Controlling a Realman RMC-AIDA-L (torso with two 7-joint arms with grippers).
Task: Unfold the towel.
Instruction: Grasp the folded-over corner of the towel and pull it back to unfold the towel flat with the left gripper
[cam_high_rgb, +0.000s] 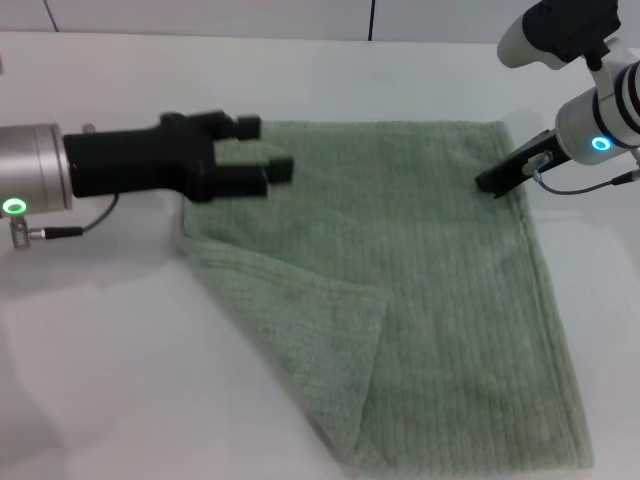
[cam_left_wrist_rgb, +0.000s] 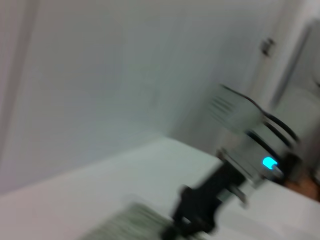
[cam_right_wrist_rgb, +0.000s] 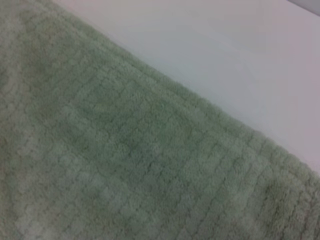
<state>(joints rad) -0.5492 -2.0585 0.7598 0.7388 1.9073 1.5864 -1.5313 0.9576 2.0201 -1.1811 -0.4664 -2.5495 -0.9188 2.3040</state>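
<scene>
The pale sage-green towel (cam_high_rgb: 430, 300) lies flat on the white table, with its near-left corner folded over onto itself in a triangular flap (cam_high_rgb: 300, 300). My left gripper (cam_high_rgb: 262, 148) is open and hovers over the towel's far-left corner, holding nothing. My right gripper (cam_high_rgb: 500, 180) rests at the towel's far-right edge. The right wrist view shows the ribbed towel (cam_right_wrist_rgb: 125, 150) and its hemmed edge up close against the table. The blurred left wrist view shows my right gripper (cam_left_wrist_rgb: 195, 210) farther off and a strip of towel (cam_left_wrist_rgb: 125, 222).
The white table (cam_high_rgb: 110, 340) spreads to the left, behind and to the right of the towel. A pale wall (cam_left_wrist_rgb: 100, 75) stands behind the table.
</scene>
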